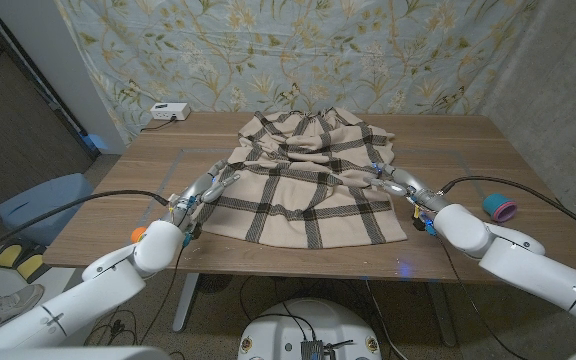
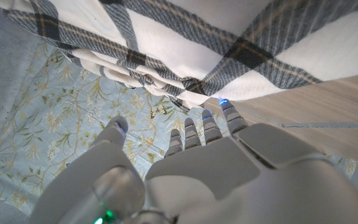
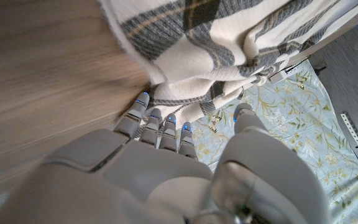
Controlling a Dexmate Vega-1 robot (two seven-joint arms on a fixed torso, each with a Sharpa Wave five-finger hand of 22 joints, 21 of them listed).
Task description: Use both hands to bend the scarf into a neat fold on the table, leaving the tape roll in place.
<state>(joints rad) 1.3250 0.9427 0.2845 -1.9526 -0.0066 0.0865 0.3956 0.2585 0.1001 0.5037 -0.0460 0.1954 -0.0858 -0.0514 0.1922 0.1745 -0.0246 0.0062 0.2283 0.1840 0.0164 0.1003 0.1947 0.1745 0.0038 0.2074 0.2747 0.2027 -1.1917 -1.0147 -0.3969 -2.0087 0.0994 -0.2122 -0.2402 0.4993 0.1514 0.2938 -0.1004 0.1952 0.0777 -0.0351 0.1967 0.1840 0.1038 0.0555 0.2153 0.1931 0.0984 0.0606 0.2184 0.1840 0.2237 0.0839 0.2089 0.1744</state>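
Observation:
A cream scarf (image 1: pixel 308 190) with dark plaid lines lies spread on the wooden table (image 1: pixel 468 150), bunched in folds at its far side. My left hand (image 1: pixel 200 192) is at the scarf's left edge, fingers apart and reaching toward the cloth. In the left wrist view the left hand (image 2: pixel 216 162) has its fingertips just short of the scarf (image 2: pixel 229 43), holding nothing. My right hand (image 1: pixel 403 188) is at the scarf's right edge. In the right wrist view the right hand (image 3: pixel 166 168) has spread fingertips at the hem of the scarf (image 3: pixel 191 43), thumb apart. A teal and purple tape roll (image 1: pixel 499 207) sits right of my right hand.
A small white device (image 1: pixel 165 111) stands at the table's far left corner. A floral cloth backdrop (image 1: pixel 298 50) hangs behind the table. A blue chair (image 1: pixel 43 205) stands off the table's left side. Bare wood shows on both sides of the scarf.

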